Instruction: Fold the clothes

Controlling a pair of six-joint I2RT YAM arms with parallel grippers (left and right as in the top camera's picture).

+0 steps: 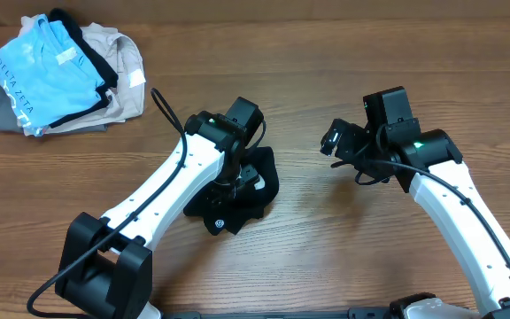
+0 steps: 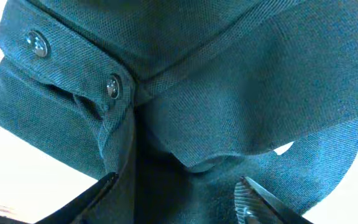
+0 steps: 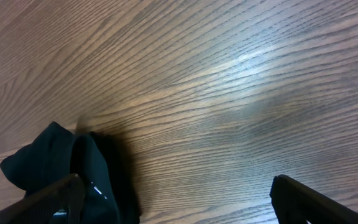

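The table (image 1: 343, 62) is brown wood with visible grain. A crumpled black garment (image 1: 237, 213) lies on it near the middle, slightly left and toward the near edge. In the far left corner sits a pile (image 1: 69, 80) of clothes: a light blue shirt (image 1: 47, 66) with lettering on top of a beige garment (image 1: 127, 58) and a grey garment (image 1: 3, 111).

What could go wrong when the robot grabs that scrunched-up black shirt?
1. The black shirt lies crumpled, and the left gripper has its fingers on either side of a thick fold near the buttons. It might lift several layers at once, leaving the shirt bunched instead of flat.
2. The right gripper is open over bare table, apart from the shirt. A lift with one arm alone might just drag the heap.
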